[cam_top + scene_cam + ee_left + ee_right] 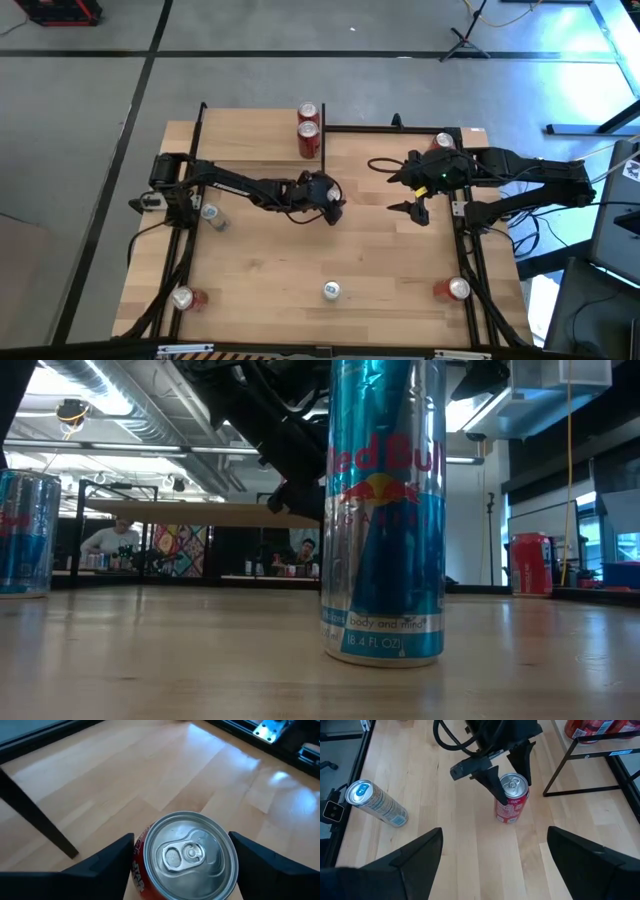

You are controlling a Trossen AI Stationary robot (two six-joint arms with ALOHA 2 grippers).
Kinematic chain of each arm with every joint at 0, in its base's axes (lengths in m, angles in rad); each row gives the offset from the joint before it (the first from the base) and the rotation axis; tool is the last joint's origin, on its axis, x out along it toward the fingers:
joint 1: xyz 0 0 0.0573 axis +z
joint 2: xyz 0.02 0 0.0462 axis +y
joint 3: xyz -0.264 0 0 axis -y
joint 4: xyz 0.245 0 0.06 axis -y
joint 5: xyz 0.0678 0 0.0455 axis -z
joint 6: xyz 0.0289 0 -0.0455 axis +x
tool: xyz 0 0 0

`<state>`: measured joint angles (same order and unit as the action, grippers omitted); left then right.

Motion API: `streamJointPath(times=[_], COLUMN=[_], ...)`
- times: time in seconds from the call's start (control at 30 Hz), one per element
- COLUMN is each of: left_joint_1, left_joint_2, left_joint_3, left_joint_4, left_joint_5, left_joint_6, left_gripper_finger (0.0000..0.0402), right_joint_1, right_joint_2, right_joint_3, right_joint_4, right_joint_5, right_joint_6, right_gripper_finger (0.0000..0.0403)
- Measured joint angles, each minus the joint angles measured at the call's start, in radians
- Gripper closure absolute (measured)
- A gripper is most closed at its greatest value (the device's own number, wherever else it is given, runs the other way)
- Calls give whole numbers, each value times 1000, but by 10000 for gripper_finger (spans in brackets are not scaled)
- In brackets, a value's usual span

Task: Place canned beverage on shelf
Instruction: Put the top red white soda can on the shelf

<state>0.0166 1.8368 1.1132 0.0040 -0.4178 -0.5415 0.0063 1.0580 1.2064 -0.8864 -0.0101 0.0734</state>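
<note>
The red can (511, 799) stands upright on the desk (380, 250) near the middle, between the fingers of the left hand (506, 774), which has closed on its top, gripping it. The shelf (255, 125) already carries two red cans (308, 128). The right hand (420, 210) waits open nearby.

The red soda can (511, 799) stands upright on the tabletop (445, 845), silver top up, pull tab unopened, just in front of the shelf (262, 135). That's a light wood board on thin black posts, already holding two red cans (308, 130).
</note>
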Motion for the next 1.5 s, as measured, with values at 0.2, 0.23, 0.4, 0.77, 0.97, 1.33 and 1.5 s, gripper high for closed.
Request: streamJointPath(times=[0.2, 0.23, 0.4, 0.77, 0.97, 1.33, 1.5], left_joint_1=[-22, -29, -56, -99, -101, -18, 69], left_joint_2=[-19, -28, -76, -315, -485, -713, -731], left_joint_3=[-4, -5, -8, -5, -4, 0, 87], left_joint_4=[5, 2, -27, -147, -268, -425, -647], left_joint_5=[-19, -25, -26, 17, -37, -116, -125], left_joint_6=[-46, -53, -89, -175, -192, -192, -174], left_gripper_finger=[152, 152, 152, 149, 147, 146, 146], right_joint_1=[0, 0, 0, 0, 0, 0, 0], right_joint_2=[0, 0, 0, 0, 0, 0, 0], right_joint_3=[0, 0, 0, 0, 0, 0, 0], right_joint_4=[-1, -1, -1, 2, 2, 24, 32], right_joint_5=[0, 0, 0, 0, 0, 2, 8], right_joint_6=[0, 0, 0, -1, -1, 0, 10], right_gripper_finger=[56, 56, 56, 56, 56, 56, 56])
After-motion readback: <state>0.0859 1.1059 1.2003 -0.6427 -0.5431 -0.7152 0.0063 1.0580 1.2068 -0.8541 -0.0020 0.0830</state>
